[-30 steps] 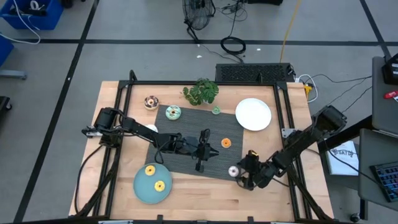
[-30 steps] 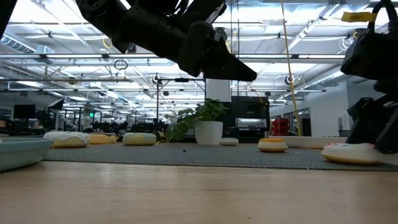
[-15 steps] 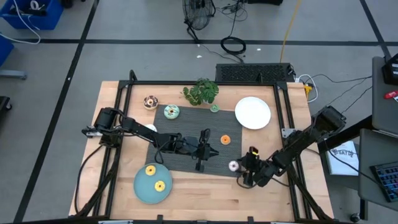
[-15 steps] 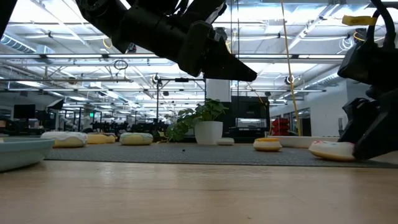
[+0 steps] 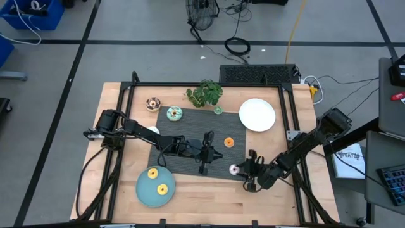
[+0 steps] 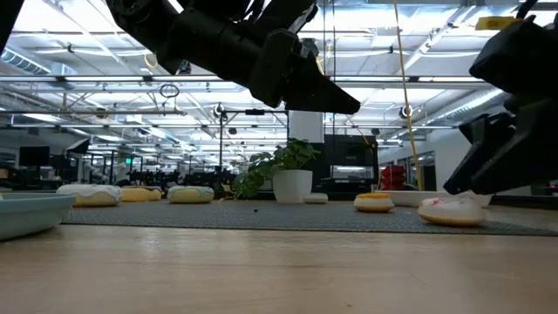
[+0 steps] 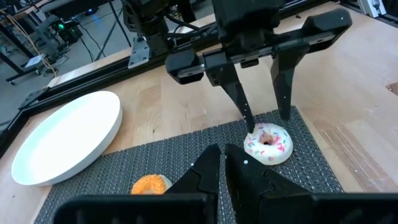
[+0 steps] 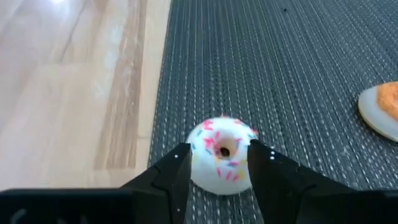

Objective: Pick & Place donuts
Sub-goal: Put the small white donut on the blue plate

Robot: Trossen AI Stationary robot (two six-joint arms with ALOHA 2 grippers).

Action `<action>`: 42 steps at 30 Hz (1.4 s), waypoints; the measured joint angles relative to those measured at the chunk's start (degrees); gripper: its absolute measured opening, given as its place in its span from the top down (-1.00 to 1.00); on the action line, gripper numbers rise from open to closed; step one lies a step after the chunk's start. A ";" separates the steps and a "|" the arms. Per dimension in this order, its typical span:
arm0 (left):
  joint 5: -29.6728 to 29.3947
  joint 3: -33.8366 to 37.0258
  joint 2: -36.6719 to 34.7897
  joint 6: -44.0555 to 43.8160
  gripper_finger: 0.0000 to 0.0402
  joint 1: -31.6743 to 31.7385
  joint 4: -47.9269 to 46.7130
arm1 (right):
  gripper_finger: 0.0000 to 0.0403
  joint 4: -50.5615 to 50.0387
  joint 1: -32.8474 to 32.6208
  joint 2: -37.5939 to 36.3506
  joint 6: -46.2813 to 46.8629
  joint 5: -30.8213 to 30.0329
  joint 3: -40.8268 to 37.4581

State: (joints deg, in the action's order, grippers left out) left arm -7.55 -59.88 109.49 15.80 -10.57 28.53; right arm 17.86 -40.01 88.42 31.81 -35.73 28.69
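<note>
A white sprinkled donut (image 8: pixel 222 154) lies flat on the dark mat (image 5: pixel 196 126) near its near right corner, and my right gripper (image 5: pixel 243 170) is part open just above it. My left gripper (image 7: pixel 224 167) hangs shut over the mat's near middle, holding nothing. An orange donut (image 5: pixel 229 142) and a teal-iced donut (image 5: pixel 174 114) rest on the mat. A brown donut (image 5: pixel 153 103) sits on the wood at the far left. Two yellow donuts (image 5: pixel 152 173) lie on the teal plate (image 5: pixel 144 193). My right gripper has its two fingertips just above the white donut's right edge. The fingers come slanting down from the table's right side. The donut lies flat with its underside on the mat.
A white plate (image 5: pixel 257 115) sits at the far right and a potted plant (image 5: pixel 204 93) at the far middle edge. A small green donut (image 5: pixel 218 111) lies by the plant. Bare wood runs along the near edge to the right of the teal plate.
My right gripper has gone toward the table's left edge, and its fingers have partly closed just above the white donut. The donut has slid a little leftward, farther onto the mat, staying flat.
</note>
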 joint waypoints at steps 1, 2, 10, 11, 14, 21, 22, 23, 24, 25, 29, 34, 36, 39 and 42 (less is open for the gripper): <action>0.00 0.00 0.00 -0.02 0.85 0.00 0.00 | 0.29 -0.41 0.23 0.02 -0.02 0.09 0.00; 0.00 0.00 0.00 -0.04 0.85 -0.02 0.00 | 0.28 -1.01 0.47 0.00 0.15 0.12 0.02; 0.00 0.00 0.00 -0.09 0.85 -0.01 0.00 | -0.01 -2.55 2.26 -0.07 0.65 4.89 -0.36; 0.00 0.00 0.00 -0.09 0.85 -0.01 0.00 | -0.07 -2.33 2.47 -0.07 0.59 5.95 -0.53; 0.00 0.00 0.00 -0.12 0.85 0.00 0.00 | -0.25 -2.20 2.60 -0.04 0.53 6.13 -0.57; 0.00 0.00 0.00 -0.29 0.85 -0.02 0.00 | -0.38 -1.10 2.91 1.41 0.35 2.71 -0.57; 0.00 0.00 0.00 -0.29 0.85 -0.01 0.00 | -0.37 -0.88 3.07 2.37 0.25 2.75 -0.57; 0.00 0.00 0.00 -0.27 0.85 -0.02 0.00 | -0.36 0.01 3.32 3.70 0.27 2.82 -0.57; 0.00 0.00 0.00 -0.29 0.85 -0.02 0.00 | -0.35 1.90 3.59 5.15 0.42 2.67 -0.54; 0.00 0.00 0.00 -0.29 0.85 -0.02 0.00 | -0.34 3.60 3.76 6.54 0.19 2.58 -0.42; 0.00 0.02 0.00 -0.27 0.85 -0.02 0.00 | -0.29 9.87 4.33 10.35 -1.80 2.30 -0.39; 0.00 0.02 0.00 -0.27 0.85 -0.02 -0.01 | -0.25 11.20 4.44 10.32 -2.75 3.17 -0.44; 0.00 0.02 0.00 -0.22 0.85 -0.01 -0.01 | -0.22 10.97 4.44 9.92 -2.73 2.92 -0.46; 0.00 0.02 0.00 -0.25 0.85 -0.02 -0.02 | -0.15 11.19 4.65 9.86 -2.78 2.82 -0.50; 0.00 0.02 0.00 -0.22 0.85 -0.02 -0.02 | -0.02 11.42 5.25 9.86 -2.48 2.83 -0.52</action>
State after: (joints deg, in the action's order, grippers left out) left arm -7.55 -59.86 109.49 15.57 -10.59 28.51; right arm 29.28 -34.76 98.28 29.33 -32.89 28.16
